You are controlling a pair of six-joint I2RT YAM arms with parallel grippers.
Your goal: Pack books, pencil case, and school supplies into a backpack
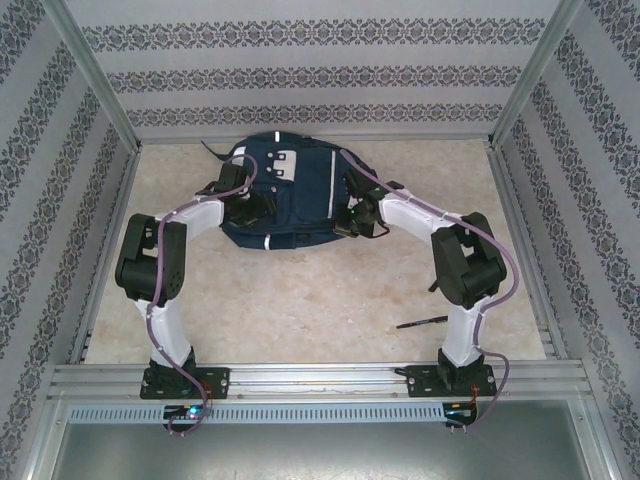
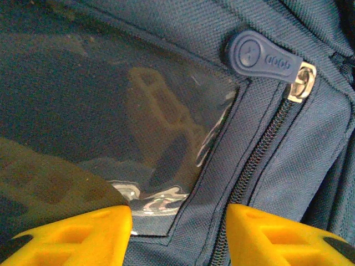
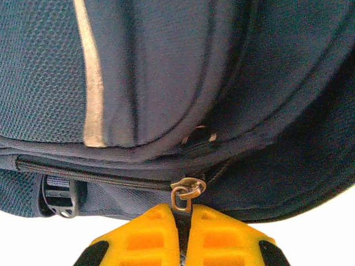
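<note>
Navy nylon backpack (image 1: 300, 195) lies flat on the table (image 1: 300, 290), and we judge the packing unfinished. The slim black pen (image 1: 422, 322) lies on the bare tabletop to the near right of the backpack and well apart from it, so at least that item is left to go in. We put the step in hand as zipper work. The right gripper (image 3: 180, 224) is pinched narrow on the metal zipper pull (image 3: 186, 194) at the backpack's right edge. The zipper track (image 3: 94, 174) left of the slider looks closed, and we cannot tell whether this zip is about to be opened or has just been closed. The left gripper (image 2: 178, 235) is at the backpack's left side, its fingers spread wide with nothing between them. It is close over the backpack's clear plastic window (image 2: 111, 127), with a second zipper (image 2: 252, 160) and its rubber tab (image 2: 263, 55) just beside. We cannot tell whether the fingers touch the fabric. The backpack's inside is hidden, so we cannot say what it holds. Right of the slider the track runs under a dark fold. From above, both grippers are dark shapes against navy fabric and their jaws are unreadable there. A black buckle (image 3: 58, 197) under the backpack's edge is partly covered.
</note>
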